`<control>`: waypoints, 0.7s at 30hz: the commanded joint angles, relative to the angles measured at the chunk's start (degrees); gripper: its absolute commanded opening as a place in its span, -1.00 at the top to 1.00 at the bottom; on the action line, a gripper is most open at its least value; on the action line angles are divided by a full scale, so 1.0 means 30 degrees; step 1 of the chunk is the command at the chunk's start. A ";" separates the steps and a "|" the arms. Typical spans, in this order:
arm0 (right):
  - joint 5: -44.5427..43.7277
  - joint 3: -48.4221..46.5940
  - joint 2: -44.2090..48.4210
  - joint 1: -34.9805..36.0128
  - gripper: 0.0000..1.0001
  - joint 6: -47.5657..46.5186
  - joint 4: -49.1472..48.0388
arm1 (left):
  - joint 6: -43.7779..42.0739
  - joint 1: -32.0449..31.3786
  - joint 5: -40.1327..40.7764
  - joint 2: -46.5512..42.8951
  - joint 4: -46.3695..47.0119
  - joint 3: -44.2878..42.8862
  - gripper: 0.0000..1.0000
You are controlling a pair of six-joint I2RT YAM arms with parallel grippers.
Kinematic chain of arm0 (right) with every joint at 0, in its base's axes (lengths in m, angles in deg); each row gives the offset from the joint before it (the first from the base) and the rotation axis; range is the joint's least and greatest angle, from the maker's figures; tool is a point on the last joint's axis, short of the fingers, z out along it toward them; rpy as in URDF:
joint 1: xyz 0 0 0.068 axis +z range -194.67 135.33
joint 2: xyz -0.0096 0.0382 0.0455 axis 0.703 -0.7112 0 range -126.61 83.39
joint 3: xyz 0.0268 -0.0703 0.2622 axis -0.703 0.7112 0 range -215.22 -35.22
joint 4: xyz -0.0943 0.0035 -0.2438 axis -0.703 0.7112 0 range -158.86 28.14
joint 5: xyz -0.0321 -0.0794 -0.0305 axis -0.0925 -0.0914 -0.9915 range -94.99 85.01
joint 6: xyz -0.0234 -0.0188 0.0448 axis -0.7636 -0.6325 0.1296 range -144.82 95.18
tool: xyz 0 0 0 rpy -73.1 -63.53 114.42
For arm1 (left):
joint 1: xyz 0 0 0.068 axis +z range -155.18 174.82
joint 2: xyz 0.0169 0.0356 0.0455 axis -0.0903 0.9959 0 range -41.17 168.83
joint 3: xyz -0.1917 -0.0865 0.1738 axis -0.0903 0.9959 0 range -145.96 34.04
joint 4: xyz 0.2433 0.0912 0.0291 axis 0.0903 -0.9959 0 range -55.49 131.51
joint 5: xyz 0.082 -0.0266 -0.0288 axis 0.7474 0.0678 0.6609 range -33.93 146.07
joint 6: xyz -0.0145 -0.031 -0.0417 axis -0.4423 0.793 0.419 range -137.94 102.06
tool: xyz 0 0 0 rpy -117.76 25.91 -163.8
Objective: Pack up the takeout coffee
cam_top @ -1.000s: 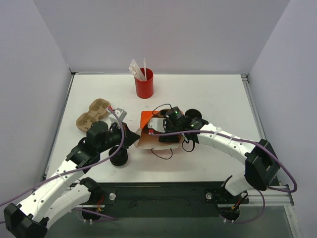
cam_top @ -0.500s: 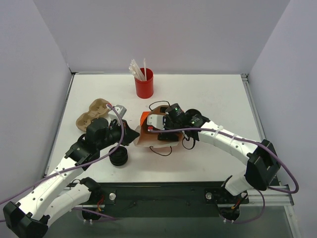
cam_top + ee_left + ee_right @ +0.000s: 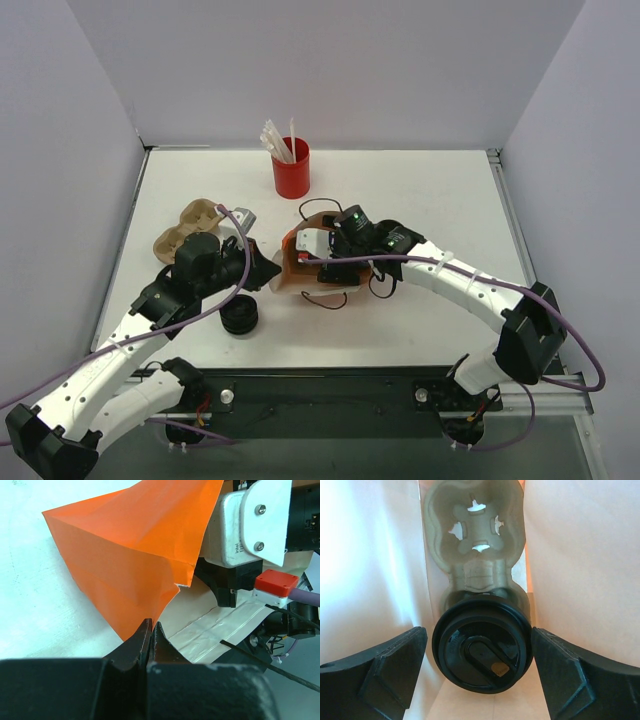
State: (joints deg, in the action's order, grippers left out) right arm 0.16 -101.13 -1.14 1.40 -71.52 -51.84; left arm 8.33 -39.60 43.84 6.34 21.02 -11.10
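Lidded coffee cup (image 3: 481, 652): seated in pulp carrier (image 3: 475, 545) inside orange bag (image 3: 130, 555). My right gripper (image 3: 478, 636): jaws wide, flanking cup. My left gripper (image 3: 151, 630): pinching bag's edge. Best: I withdraw straight, bag held open.

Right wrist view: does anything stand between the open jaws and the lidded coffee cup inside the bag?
Nothing visible. The coffee cup sits in the near well of the cardboard carrier, and the jaws of the right gripper stand open on either side of it. The walls of the orange bag lie outside the jaws.
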 commanded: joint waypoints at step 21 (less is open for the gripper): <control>0.2356 -0.2316 -0.0211 -0.0559 -0.69 0.1620 0.0597 | -0.0228 0.0016 0.0531 0.0893 -0.1313 -0.2090 1.00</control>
State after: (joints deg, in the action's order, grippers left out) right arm 4.93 -104.82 -1.16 0.30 -68.09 -50.12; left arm 8.43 -39.60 44.95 8.72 18.48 -14.45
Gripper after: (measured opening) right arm 0.864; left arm 0.023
